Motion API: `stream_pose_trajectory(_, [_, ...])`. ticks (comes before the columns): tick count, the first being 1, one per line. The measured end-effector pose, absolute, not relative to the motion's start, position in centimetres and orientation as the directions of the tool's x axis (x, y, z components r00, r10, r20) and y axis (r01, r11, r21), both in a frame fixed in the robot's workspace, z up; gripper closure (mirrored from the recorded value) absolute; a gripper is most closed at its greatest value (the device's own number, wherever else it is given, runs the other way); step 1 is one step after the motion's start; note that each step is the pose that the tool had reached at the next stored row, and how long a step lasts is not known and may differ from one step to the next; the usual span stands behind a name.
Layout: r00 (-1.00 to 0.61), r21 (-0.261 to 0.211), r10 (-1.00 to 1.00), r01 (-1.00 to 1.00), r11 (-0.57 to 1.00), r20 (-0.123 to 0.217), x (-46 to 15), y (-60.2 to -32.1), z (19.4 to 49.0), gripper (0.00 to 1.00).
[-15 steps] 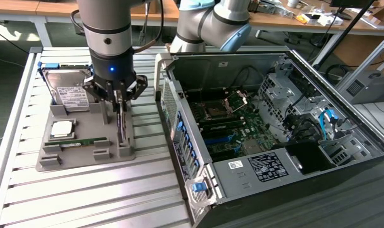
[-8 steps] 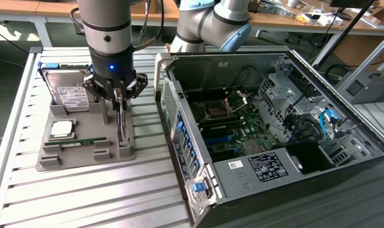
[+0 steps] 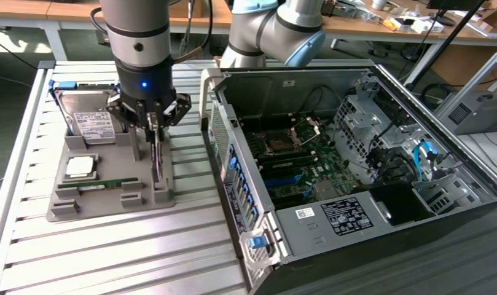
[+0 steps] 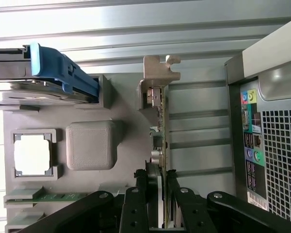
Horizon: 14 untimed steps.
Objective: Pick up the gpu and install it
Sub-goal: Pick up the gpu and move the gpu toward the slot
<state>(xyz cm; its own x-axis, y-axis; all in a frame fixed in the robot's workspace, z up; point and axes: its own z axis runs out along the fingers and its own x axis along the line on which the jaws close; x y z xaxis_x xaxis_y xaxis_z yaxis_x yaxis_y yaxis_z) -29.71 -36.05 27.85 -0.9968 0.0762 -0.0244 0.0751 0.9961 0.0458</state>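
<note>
Gripper (image 3: pixel 154 121) jaws pinch the gpu (image 3: pixel 155 161), standing on edge in its tray (image 3: pixel 109 206) slot; not yet lifted out or installed in the open case (image 3: pixel 355 215).

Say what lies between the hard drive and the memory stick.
A square silver chip, seated in its own pocket of the gray holder, lies between hard drive and memory stick; the exterior view shows it.

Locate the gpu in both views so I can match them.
Exterior view: gpu stands on edge in the grey holder, directly under the gripper.
Wrist view: gpu seen edge-on, running from the gripper out to its silver bracket.
Shared landmark: the blue-railed hard drive in the same holder.
</note>
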Motion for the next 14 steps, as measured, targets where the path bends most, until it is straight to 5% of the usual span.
stream_pose_trajectory(14, [-0.997,0.046,0.076,0.075,0.996,-0.024,-29.71,-36.05,28.63,0.73])
